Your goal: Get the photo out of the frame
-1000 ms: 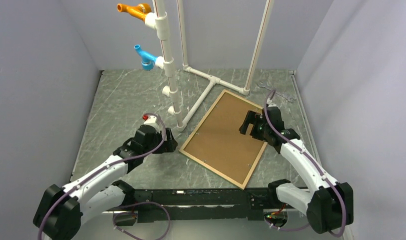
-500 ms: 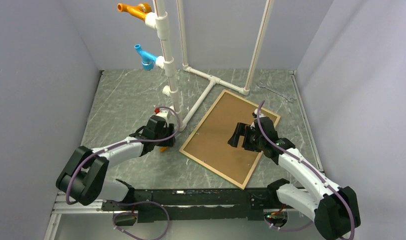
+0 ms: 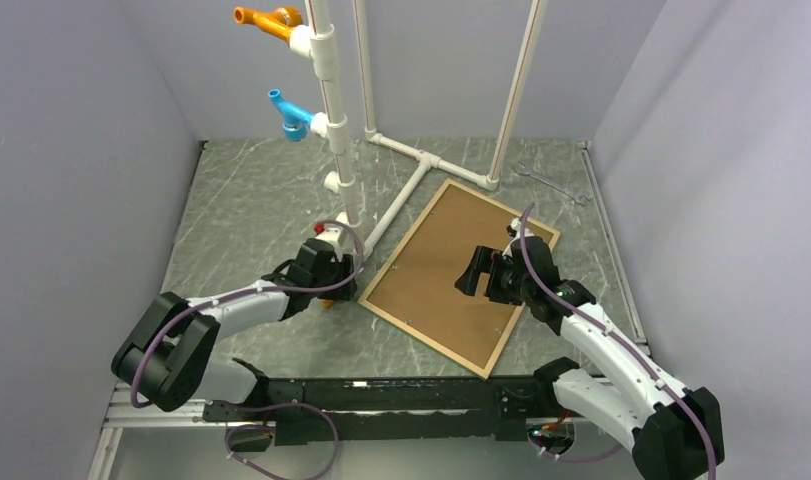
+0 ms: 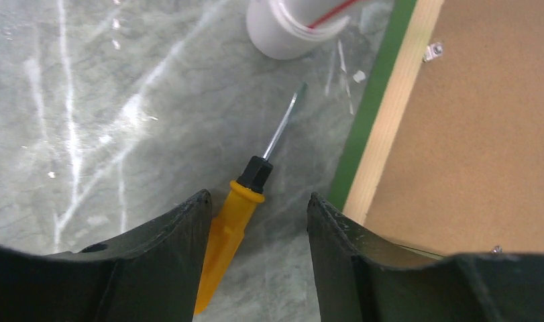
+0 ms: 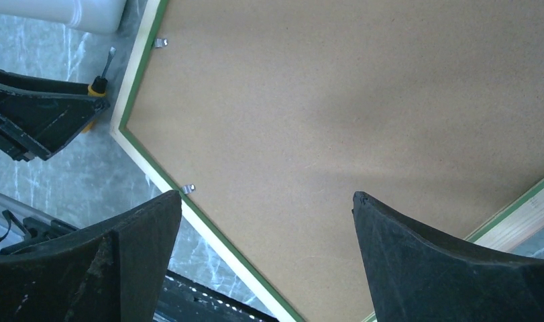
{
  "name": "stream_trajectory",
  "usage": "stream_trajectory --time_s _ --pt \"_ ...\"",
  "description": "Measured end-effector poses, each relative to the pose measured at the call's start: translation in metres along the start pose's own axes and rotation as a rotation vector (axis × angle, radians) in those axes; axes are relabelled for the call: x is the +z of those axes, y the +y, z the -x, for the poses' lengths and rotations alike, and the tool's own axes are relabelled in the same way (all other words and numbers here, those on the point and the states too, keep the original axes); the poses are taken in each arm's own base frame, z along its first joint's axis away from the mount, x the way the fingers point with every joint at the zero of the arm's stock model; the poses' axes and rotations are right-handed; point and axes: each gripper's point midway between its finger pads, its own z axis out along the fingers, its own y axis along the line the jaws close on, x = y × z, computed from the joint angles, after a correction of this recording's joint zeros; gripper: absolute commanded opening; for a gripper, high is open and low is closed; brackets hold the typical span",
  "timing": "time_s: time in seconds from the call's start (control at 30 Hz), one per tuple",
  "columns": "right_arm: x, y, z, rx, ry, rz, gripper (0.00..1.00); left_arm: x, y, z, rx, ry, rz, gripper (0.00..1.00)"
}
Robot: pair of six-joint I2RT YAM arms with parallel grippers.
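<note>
The frame lies face down on the table, with green-edged pale wood rails around a brown backing board. The photo is hidden under that board. Small metal clips hold the board at its edge. My left gripper is low at the frame's left edge, its jaws apart around a yellow-handled screwdriver lying on the table. The handle rests against the left finger, with a gap to the right finger. My right gripper hovers wide open over the backing board, nothing between its fingers.
A white pipe stand rises just behind the frame, and one foot stands close to the screwdriver's tip. Orange and blue fittings stick out from its post. A metal wrench lies at the back right.
My left arm has swung right and come down over the screwdriver beside the frame, and its jaws have narrowed. My right gripper has slid a little left and nearer over the board.
</note>
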Motion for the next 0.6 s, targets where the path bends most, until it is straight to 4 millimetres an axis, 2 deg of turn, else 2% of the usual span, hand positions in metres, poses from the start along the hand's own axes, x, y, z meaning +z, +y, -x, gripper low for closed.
stream_trajectory --time_s 0.17,0.4,0.6 --pt "0.000 0.001 -0.002 0.002 0.009 0.001 1.00 -0.001 -0.012 -0.009 0.016 0.037 0.030 0.51" --pt "0.002 0.005 -0.008 0.006 0.028 0.007 1.00 0.004 -0.007 -0.009 0.019 0.048 0.130 0.31" --pt "-0.002 0.010 -0.006 0.006 0.012 0.024 1.00 0.003 -0.009 -0.010 0.026 0.053 0.141 0.14"
